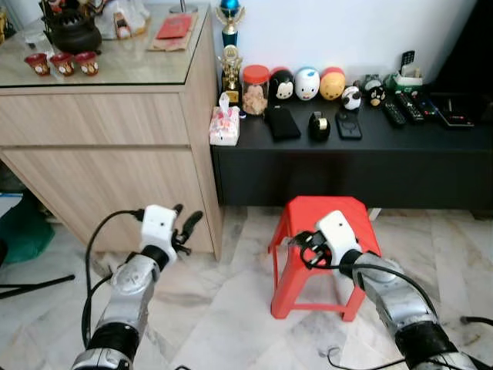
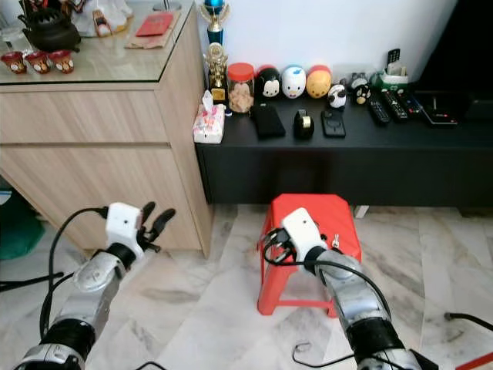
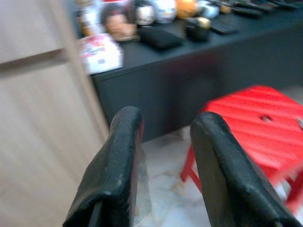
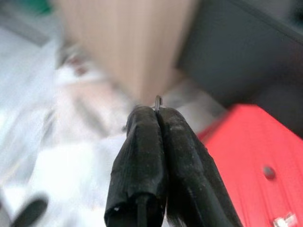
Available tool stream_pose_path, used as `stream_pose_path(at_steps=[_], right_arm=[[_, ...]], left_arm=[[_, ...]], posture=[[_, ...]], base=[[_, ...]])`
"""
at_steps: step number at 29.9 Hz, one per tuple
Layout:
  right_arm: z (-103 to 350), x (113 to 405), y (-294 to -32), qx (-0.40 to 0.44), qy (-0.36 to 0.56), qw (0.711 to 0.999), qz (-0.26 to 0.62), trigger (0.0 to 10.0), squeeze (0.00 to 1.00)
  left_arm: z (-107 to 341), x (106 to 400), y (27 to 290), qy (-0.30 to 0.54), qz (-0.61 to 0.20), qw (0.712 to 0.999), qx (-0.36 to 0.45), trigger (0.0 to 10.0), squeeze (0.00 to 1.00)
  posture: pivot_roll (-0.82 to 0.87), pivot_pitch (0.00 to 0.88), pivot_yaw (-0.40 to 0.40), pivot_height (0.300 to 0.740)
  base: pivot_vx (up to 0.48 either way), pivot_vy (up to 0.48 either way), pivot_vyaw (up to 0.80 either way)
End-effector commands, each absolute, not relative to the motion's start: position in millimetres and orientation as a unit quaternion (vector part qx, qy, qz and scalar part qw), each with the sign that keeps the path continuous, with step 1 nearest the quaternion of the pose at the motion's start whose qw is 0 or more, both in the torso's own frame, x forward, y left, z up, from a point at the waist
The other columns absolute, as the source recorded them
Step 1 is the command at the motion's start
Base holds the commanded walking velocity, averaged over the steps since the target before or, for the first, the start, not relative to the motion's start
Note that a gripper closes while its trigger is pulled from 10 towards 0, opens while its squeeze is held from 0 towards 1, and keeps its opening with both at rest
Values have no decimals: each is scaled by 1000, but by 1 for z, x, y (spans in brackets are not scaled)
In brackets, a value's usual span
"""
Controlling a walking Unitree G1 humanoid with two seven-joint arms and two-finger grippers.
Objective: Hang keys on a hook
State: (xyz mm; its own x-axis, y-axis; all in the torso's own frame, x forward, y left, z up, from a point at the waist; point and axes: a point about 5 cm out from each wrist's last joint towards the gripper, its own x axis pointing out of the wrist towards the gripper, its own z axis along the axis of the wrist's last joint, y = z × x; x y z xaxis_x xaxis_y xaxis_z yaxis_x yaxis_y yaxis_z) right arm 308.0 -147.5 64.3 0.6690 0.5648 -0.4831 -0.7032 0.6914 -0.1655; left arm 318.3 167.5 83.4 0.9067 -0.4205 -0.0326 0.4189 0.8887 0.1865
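Note:
My right gripper (image 1: 300, 243) hovers over the left front part of a red plastic stool (image 1: 327, 210). In the right wrist view its fingers (image 4: 142, 142) are shut, and a thin metal key ring (image 4: 157, 100) pokes out between the tips. A small silvery item (image 2: 336, 241) lies on the stool seat near a hole; what it is cannot be made out. My left gripper (image 1: 185, 223) is raised in front of the wooden cabinet's corner. It is open (image 3: 168, 118) with nothing between its fingers.
A wooden cabinet (image 1: 115, 166) with a glass top stands on the left. Beside it a low black console (image 1: 347, 158) carries jars, figurines, remotes and a tissue pack (image 1: 224, 126). Cables lie on the marble floor (image 1: 231, 308). A green bag (image 1: 23, 231) sits far left.

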Motion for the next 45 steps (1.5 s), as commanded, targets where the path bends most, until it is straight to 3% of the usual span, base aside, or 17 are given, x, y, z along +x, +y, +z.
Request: stream_pose_path(at_steps=[1,6,7,9,12,26,45], right_arm=[[75,310,-137,-210,187,872,400,10000,0],[84,314,-128,-224,177,859,425,10000,0],[86,312,-123,-241,176,843,448,10000,0],[87,311,-121,-247,175,836,457,10000,0],[91,311,-113,-258,169,823,476,10000,0],[103,314,-97,-274,144,815,489,10000,0],[112,314,-87,-268,126,817,495,10000,0]], left_arm=[[81,313,153,8,-273,956,111,10000,0],[84,307,134,19,-344,932,113,10000,0],[85,303,126,27,-378,919,111,10000,0],[86,300,123,31,-391,913,111,10000,0],[82,290,114,60,-447,884,121,10000,0],[69,273,112,132,-495,842,170,10000,0],[74,287,115,125,-437,871,187,10000,0]], posture=[[-86,0,-12,740],[-84,0,-15,740],[-80,0,-17,740],[-80,0,-17,740],[-75,0,-20,740],[-76,0,-12,740],[-81,0,-9,740]], base=[[0,0,0],[0,0,0],[0,0,0],[0,0,0],[0,0,0],[0,0,0],[0,0,0]])
